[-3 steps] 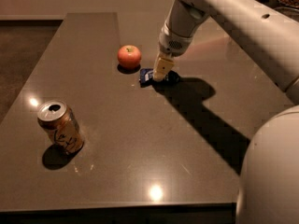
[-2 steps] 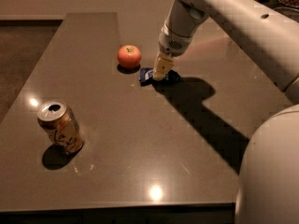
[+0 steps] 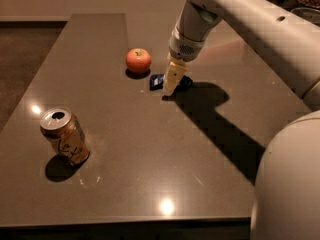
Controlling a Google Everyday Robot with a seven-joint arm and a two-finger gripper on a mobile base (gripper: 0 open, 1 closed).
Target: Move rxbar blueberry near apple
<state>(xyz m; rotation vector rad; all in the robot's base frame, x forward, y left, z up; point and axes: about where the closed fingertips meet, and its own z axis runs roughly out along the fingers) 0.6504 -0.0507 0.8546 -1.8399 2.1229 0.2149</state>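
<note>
Though half hidden by the gripper down on it, rxbar blueberry near apple; grasp unclear.

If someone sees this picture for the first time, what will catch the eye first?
The big white arm stretches in from the upper right, its claw at the rxbar blueberry beside the apple. Next comes the gold can, alone at the table's front left.
</note>
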